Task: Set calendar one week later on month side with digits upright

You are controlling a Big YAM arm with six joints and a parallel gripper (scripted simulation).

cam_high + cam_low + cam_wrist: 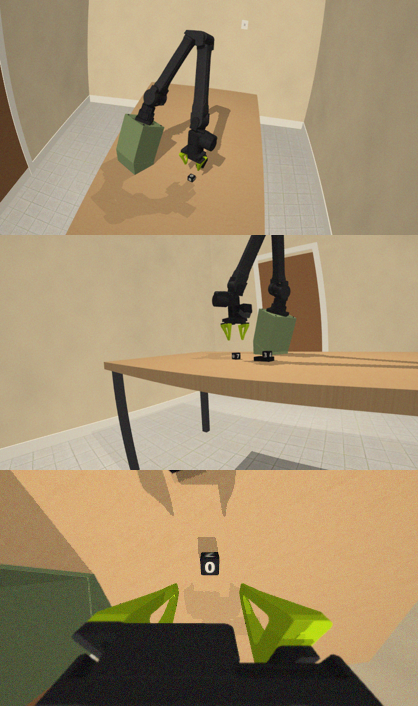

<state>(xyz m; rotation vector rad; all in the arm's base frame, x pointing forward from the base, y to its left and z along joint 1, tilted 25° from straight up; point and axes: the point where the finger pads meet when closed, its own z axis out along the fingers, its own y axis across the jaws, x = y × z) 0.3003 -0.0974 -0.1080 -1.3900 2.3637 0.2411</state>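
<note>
One black digit cube (191,177) (236,355) (210,564) lies loose on the wooden table (234,189) (263,381), outside the tray. It shows a 0 in the wrist view and a 7 in the exterior view. The black tray (263,359) stands just beyond it and holds the other cube (265,354), which shows a 3. In the top view my gripper mostly hides the tray. My gripper (193,164) (234,335) (209,587) hangs well above the table, close above and beside the loose cube. Its green fingers are apart with nothing between them.
The arm's green pedestal (138,146) (273,332) (40,620) stands on the table behind the tray. The table's near edge runs well in front of the loose cube in the exterior view.
</note>
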